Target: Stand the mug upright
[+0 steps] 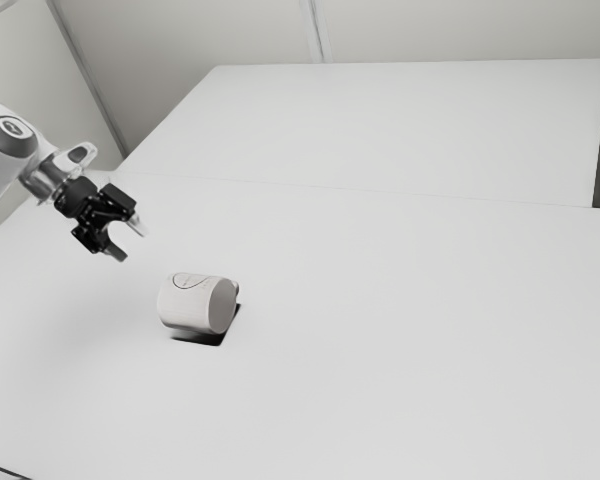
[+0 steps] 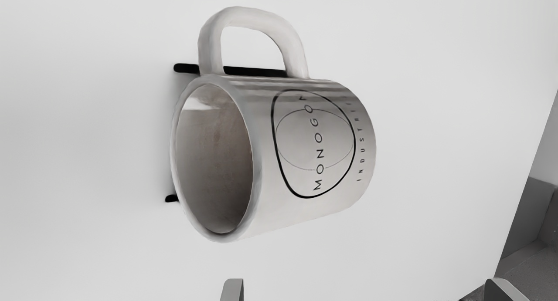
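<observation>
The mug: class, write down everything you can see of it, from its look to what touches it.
The mug is whitish, smooth, perhaps ceramic, with one looped handle on the side away from the claw. "MONOGON" is printed inside a rounded black outline, with partly legible lettering nearer the base. It lies on its side on the white table, mouth toward the exterior view's right, its visible interior bare. A dark patch shows beneath, perhaps shadow. The open claw stands clear of it.
</observation>
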{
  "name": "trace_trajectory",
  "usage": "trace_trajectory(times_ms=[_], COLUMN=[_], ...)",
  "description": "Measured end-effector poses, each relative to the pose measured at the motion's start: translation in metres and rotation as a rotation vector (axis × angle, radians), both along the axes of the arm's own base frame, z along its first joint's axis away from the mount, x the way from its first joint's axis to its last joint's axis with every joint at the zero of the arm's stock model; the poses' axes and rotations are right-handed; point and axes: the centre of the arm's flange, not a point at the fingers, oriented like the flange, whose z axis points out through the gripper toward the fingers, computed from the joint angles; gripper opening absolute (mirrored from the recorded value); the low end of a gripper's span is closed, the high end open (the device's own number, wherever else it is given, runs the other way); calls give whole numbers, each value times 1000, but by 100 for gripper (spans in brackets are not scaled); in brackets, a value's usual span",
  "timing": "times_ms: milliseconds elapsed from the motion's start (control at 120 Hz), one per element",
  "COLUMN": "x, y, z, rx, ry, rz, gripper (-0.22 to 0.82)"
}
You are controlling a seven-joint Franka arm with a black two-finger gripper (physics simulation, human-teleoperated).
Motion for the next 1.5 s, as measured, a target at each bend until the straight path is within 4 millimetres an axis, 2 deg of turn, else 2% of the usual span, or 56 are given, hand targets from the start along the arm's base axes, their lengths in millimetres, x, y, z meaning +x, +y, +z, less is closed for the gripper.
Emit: trace_trajectory(times_ms=[75, 217, 400, 492, 683, 725, 775, 892, 1025, 1200, 1300, 1392, 1500], x=[-4, -6, -11, -21, -26, -27, -28, -27, -25, -23, -20, -13, 1], y=[4, 8, -2, -12, -25, -27, -29, -32, -35, -40, -46, -64, -84], z=[-26, -62, -93, -111, -127, -130, -132, -131, -127, -119, -89, -52, -30], rx=[-45, -121, -221, -286, -385, -402, -419, -440, -451, -454, -438, -391, -267], ry=[-6, -43, -90, -95, -134, -139, -148, -178, -206, -241, -300, -352, -348], rz=[5, 13, 21, 35, 43, 43, 42, 32, 16, -9, -41, -110, -214], gripper=[60, 60, 60, 60, 60, 55, 42, 13, -4, -13, -15, -16, -17])
